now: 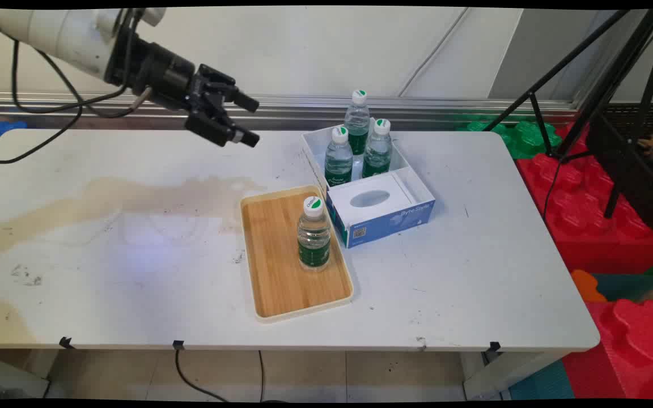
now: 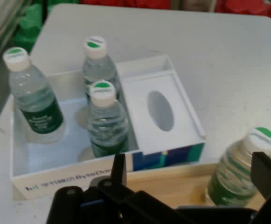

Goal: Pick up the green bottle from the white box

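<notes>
Our gripper (image 1: 251,120) hangs in the air with its two fingers spread apart and nothing between them, well above the table (image 1: 474,272). Ahead of it and lower down sits a white and blue box (image 1: 411,212), lettered "Byte Style" on its side, with three water bottles (image 1: 338,156) standing upright in its far compartment. Nearer to us and below, a fourth bottle (image 1: 313,233) stands upright on a wooden tray (image 1: 272,255) that lies just beside the box. We judge these bottles full, so fairly weighty, smooth and slightly yielding; the ribbed body above the green label looks the surest hold. The label text is too small to read.
</notes>
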`<state>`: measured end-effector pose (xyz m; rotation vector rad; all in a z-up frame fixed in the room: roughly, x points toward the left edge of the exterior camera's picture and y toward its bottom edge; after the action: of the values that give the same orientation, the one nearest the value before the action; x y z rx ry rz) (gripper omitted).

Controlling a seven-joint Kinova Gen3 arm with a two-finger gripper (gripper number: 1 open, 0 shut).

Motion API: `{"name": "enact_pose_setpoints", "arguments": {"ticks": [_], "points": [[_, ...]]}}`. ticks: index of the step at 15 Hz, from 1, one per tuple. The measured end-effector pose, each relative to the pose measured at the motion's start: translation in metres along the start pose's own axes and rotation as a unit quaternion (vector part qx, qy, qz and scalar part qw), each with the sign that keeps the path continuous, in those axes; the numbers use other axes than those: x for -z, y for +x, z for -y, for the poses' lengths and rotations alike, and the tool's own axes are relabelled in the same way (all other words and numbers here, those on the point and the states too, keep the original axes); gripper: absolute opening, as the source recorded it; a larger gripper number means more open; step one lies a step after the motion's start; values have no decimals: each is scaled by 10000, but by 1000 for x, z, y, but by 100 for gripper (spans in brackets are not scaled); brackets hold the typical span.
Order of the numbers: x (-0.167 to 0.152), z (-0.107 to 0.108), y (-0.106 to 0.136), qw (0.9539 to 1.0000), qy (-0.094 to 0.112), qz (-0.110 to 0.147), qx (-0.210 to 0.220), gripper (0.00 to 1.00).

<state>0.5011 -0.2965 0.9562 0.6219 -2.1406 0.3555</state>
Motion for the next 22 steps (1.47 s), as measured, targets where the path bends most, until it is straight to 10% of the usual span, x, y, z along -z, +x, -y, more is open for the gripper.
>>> {"name": "enact_pose_setpoints", "arguments": {"ticks": [22], "points": [[-169, 59, -24, 9987, 306, 324, 233, 100]]}}
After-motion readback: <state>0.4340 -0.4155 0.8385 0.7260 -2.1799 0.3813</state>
